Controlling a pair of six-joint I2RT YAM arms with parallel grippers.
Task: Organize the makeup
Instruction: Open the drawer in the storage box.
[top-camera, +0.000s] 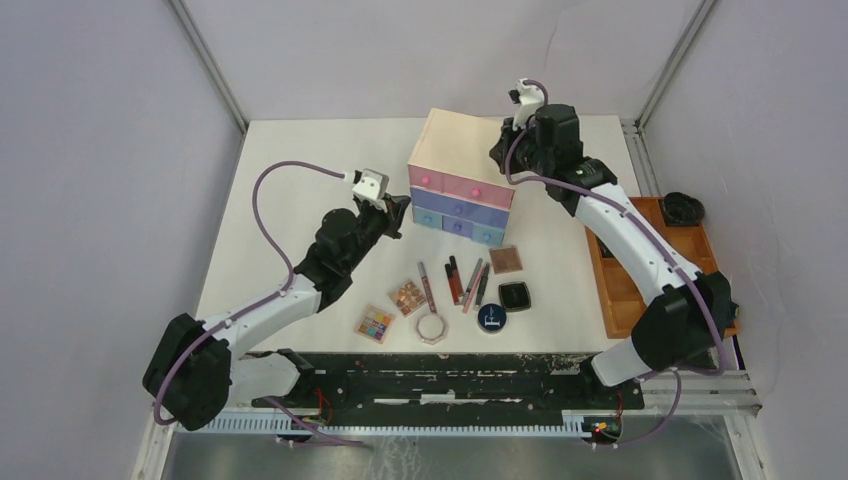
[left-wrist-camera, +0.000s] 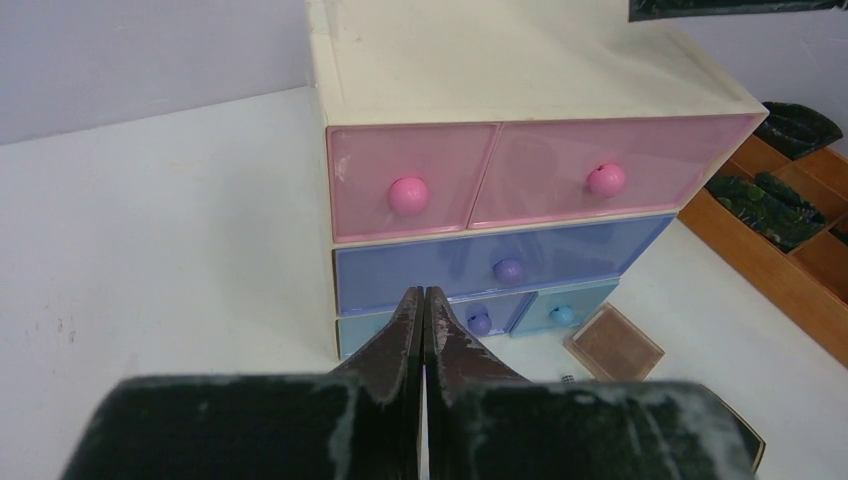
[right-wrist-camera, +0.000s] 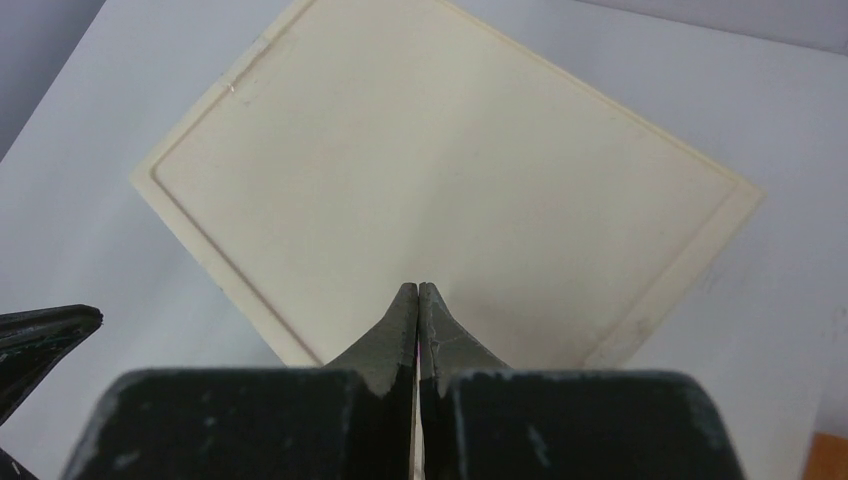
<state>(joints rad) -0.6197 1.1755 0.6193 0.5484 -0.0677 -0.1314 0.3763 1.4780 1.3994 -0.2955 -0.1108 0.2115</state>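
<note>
The white table is hemmed by pale walls on its left, far and right sides. A box of drawers stands at the far centre. An orange-brown tray lies along the right edge, with the right arm reaching over it. The widest open room is on the left half, between the left arm and the left edge. A narrower strip runs behind the box.

The left claw is pinched shut and holds nothing. It points at the box, its tips off the front left corner, well above the height of the lower drawers. The right claw is also pressed shut and empty, poised over the box's cream top close to one edge.

The makeup lies in a loose cluster on the table, nearer than the box and apart from both claws. Two palettes lie on its left and slim tubes in the middle. The brown compact is closest to the box, with the black compact nearer than it. The blue compact and pale jar lie at the cluster's near edge.
</note>
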